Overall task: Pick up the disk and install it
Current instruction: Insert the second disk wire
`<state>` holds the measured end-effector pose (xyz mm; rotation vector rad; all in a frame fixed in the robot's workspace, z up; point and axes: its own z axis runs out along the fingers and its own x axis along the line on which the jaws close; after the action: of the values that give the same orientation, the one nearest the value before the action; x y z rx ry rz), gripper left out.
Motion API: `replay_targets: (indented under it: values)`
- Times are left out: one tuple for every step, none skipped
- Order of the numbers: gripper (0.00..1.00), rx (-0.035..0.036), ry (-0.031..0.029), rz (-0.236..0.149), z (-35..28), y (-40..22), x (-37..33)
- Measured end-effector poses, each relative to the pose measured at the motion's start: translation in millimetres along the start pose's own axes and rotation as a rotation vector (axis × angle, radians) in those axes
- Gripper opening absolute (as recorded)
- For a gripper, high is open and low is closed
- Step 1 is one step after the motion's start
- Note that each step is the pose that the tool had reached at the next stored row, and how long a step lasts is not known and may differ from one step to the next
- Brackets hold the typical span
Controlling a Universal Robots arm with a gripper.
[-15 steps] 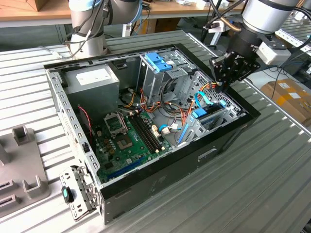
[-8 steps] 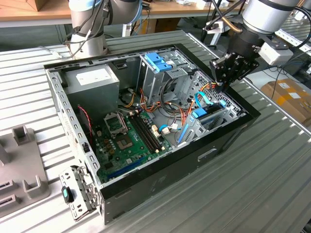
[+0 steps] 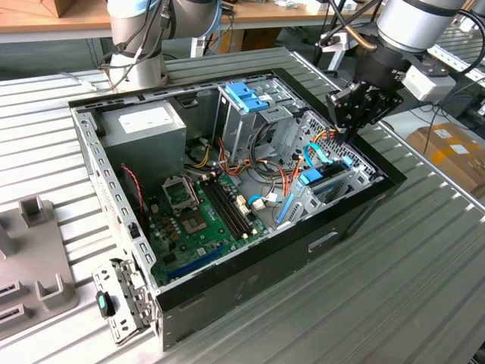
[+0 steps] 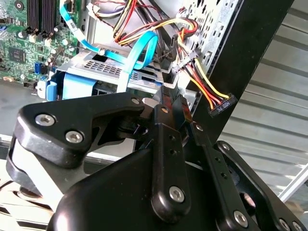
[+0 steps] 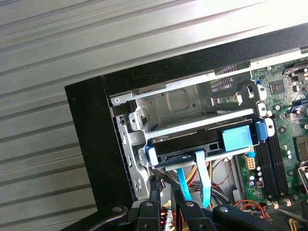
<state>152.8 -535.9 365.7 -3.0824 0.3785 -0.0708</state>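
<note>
The disk sits in its light-blue carrier inside the lower slot of the silver drive cage, at the corner of the open computer case. One looped blue flat cable runs from its end. In the exterior view the disk lies by the case wall on the exterior view's right. My gripper hangs just above that corner, a little above the disk and apart from it. In both wrist views the black fingers stand close together with nothing between them, over the cables by the disk. My gripper is partly open.
The open case lies on a ribbed metal table. Inside are the green motherboard, a grey power-supply box, a tall cage with a blue bracket, and loose red, yellow and orange wires. A second arm's base stands behind.
</note>
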Motion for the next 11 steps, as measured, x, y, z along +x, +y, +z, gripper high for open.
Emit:
replay_targets:
  values:
    - [0.24,0.0001,0.0,0.0,-0.1,-0.6,-0.2]
    - [0.24,0.0001,0.0,0.0,-0.3,-1.1,-0.1]
    - [0.24,0.0,-0.0001,0.0,-0.3,-1.3,0.4]
    - [0.24,0.0001,-0.0001,0.0,-0.2,-1.6,1.5]
    - [0.24,-0.0001,0.0,0.0,-0.3,-1.9,2.5]
    - [0.24,-0.0002,0.0,0.0,-0.3,-2.1,3.5]
    - [0.24,-0.0016,0.0007,0.012,0.0,-3.6,9.2]
    - [0.24,-0.0028,0.0017,0.035,0.0,-3.6,9.6]
    - [0.24,-0.0039,0.0027,0.06,0.0,-3.6,9.8]
    - [0.24,-0.0043,0.0032,0.072,0.1,-3.6,9.8]
    - [0.24,-0.0047,0.0037,0.085,0.2,-3.6,9.9]
